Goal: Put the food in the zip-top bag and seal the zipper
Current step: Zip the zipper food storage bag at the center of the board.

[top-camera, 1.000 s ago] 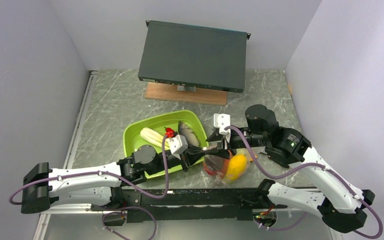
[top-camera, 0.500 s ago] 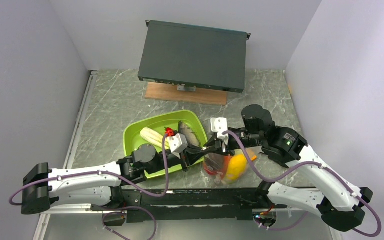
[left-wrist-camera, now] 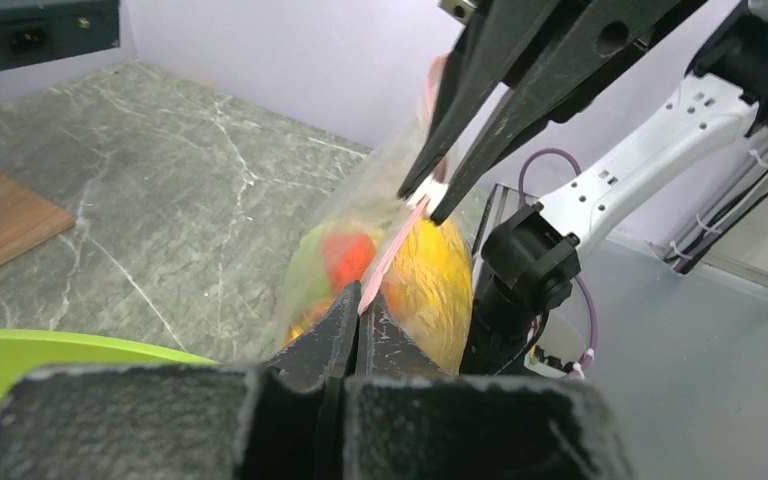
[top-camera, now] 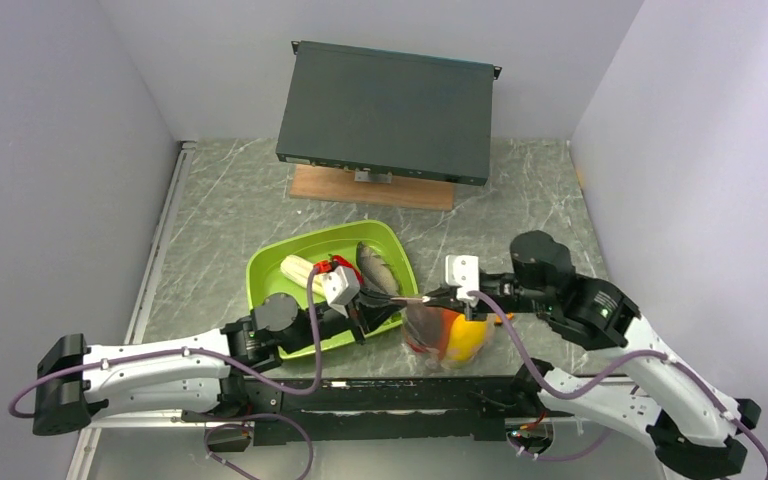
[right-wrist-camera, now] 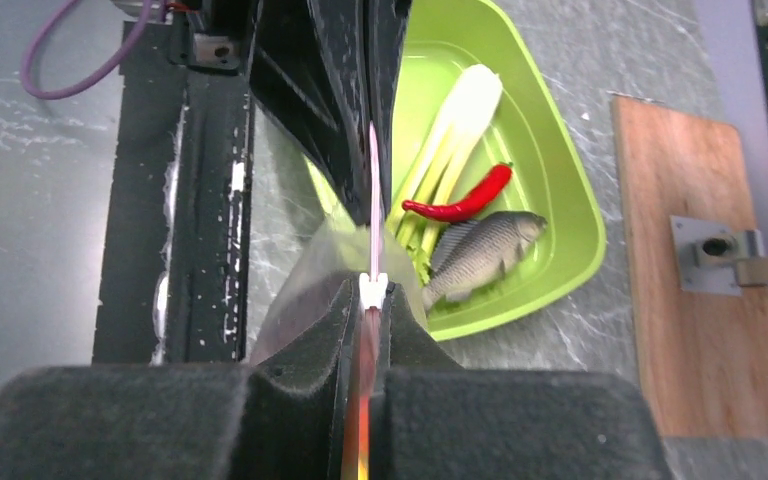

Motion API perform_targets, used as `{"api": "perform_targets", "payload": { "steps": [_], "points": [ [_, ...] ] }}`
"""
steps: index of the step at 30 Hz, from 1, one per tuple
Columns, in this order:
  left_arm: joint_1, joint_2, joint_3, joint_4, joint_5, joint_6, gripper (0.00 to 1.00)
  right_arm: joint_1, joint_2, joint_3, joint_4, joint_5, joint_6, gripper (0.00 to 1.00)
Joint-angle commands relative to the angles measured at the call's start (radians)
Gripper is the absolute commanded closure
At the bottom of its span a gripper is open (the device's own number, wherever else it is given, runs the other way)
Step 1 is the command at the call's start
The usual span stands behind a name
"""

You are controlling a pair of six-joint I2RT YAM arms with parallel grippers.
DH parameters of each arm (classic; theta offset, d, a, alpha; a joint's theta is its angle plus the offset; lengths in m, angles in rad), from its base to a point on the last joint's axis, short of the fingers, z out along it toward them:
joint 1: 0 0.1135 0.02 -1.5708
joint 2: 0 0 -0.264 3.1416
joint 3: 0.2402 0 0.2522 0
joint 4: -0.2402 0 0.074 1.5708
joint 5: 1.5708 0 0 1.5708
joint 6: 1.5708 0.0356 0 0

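The zip-top bag (top-camera: 426, 326) hangs from the pincers just right of the green tray (top-camera: 255, 275), bulging with yellow and red food (top-camera: 470, 340); it looks soft, light and slippery, best taken by its stiffer top edge. From the left wrist, the left pincer (left-wrist-camera: 360, 300) is clenched on the pink zipper (left-wrist-camera: 392, 250) at its near end, and the right pincer (left-wrist-camera: 427, 203) pinches it further along. From the right wrist, both grip the taut strip, while a fish (right-wrist-camera: 480, 252) and chilli (right-wrist-camera: 460, 200) lie in the tray.

The bag (left-wrist-camera: 355, 225) is crinkly clear plastic.
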Motion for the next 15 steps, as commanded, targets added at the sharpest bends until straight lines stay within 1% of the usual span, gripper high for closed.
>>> {"api": "perform_targets", "payload": {
  "steps": [1,7,15],
  "points": [
    [0.006,-0.079,-0.015,0.080,-0.109,-0.009,1.00,-0.006,-0.094,-0.014,-0.110,0.156,-0.002,1.00],
    [0.009,-0.155,-0.055,0.067,-0.207,0.004,1.00,-0.006,-0.221,-0.007,-0.215,0.302,-0.005,1.00],
    [0.009,-0.223,-0.104,0.065,-0.297,0.003,1.00,-0.006,-0.422,0.006,-0.292,0.429,0.012,1.00]
  ]
}}
